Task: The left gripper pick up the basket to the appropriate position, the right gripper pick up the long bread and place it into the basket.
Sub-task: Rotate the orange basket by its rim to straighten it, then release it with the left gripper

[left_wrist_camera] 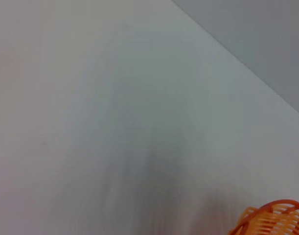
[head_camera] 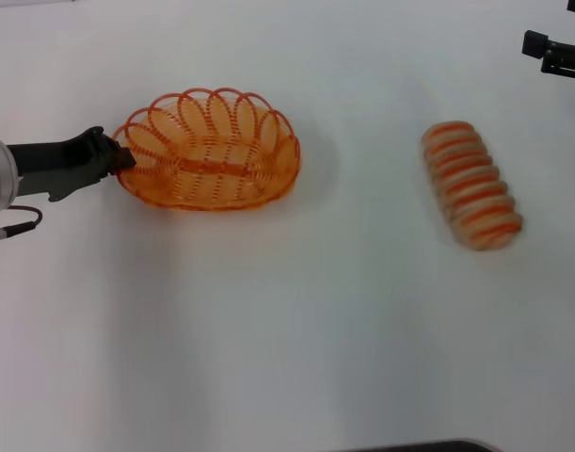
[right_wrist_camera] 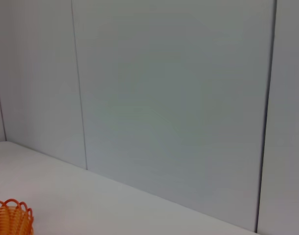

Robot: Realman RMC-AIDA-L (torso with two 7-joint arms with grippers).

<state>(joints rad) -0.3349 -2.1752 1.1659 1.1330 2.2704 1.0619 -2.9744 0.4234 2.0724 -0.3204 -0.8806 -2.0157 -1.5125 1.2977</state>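
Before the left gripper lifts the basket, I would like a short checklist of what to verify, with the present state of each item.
1. Left gripper reaches the rim at the left end of the basket: ok.
2. Its fingers are really closed on the wire: cannot tell, the tips are hidden against the weave.
3. Basket is empty and stands flat on the table: ok.
4. Long bread lies apart from the basket, on the robot's right side, out of the lifting path: ok.
5. Right gripper is away from the bread, at the far right edge of the head view: ok.
6. Right gripper is open for the bread: ok.
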